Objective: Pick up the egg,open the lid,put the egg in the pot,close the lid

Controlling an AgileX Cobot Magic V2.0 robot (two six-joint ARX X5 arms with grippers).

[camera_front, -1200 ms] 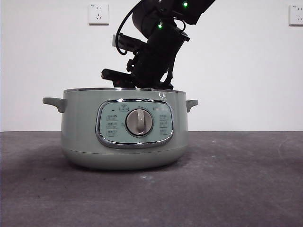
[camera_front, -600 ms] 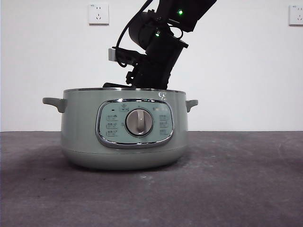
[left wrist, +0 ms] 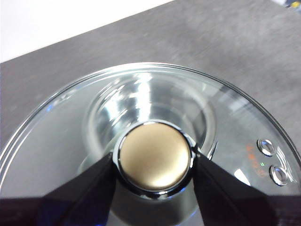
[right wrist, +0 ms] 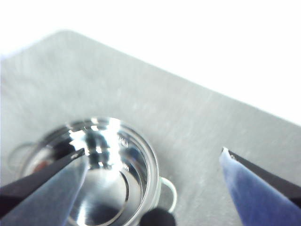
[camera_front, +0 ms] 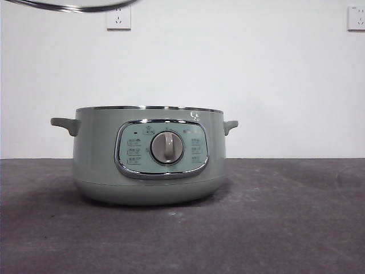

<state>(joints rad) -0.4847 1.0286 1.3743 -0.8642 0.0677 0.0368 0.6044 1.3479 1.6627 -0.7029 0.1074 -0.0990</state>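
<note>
The pot stands alone in the middle of the dark table, with its dial facing the front. Nothing stands around it. Behind it is a white wall with two sockets, one high on each side. No arm shows in the front view, so nothing blocks the pot there.

The pot is open. The lid hangs high in the air, to one side of the pot and well apart from it; only an arc of its chrome rim shows at the top edge of the front view. In the left wrist view the lid looks like clear glass. The left gripper is clamped on its round golden knob, one jaw touching each side. Two small chrome vents sit near the lid's edge.

The right gripper hangs above the pot with its jaws wide apart and nothing between them. From there the pot's shiny metal inside is visible. One jaw covers part of it, and I cannot make out the egg with certainty. In the front view the pot's wall hides the inside.
</note>
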